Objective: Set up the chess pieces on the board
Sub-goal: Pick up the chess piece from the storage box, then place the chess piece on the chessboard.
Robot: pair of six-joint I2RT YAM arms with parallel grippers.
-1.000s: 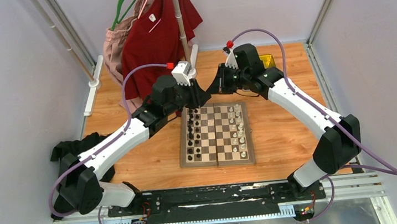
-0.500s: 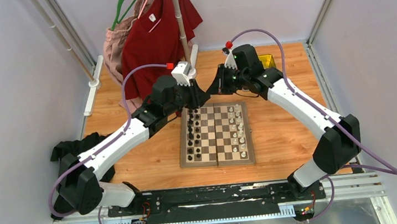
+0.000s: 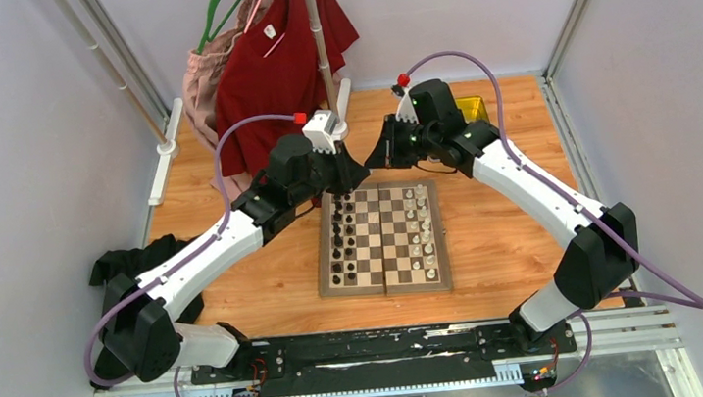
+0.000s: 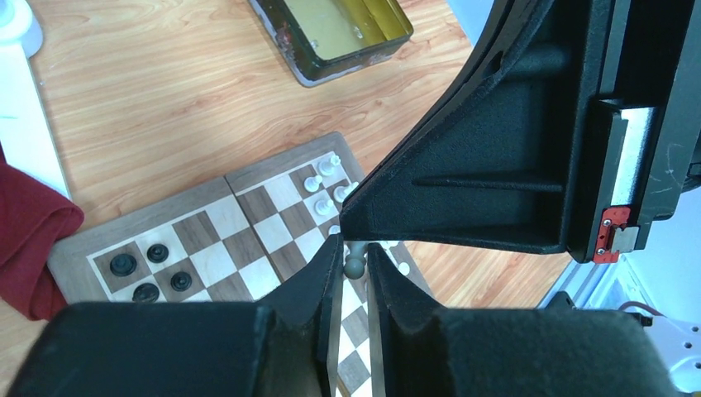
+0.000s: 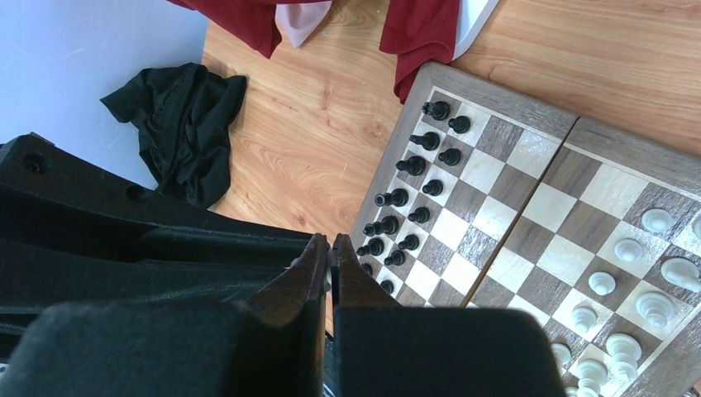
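Both grippers meet in the air above the far end of the board [image 3: 385, 289]. Left gripper [image 4: 353, 251]: fingers nearly together, pinching one small pale piece [image 4: 354, 265]. Its long axis runs along the slot between the fingers, rounded end toward the left wrist, other end at the tip of the right gripper [image 5: 329, 242]. Right fingers pressed together; cannot tell if they grip it too. On the board, white chess pieces [image 3: 420, 231] line the right side, black pieces [image 3: 340, 234] the left. Fold seam runs near to far
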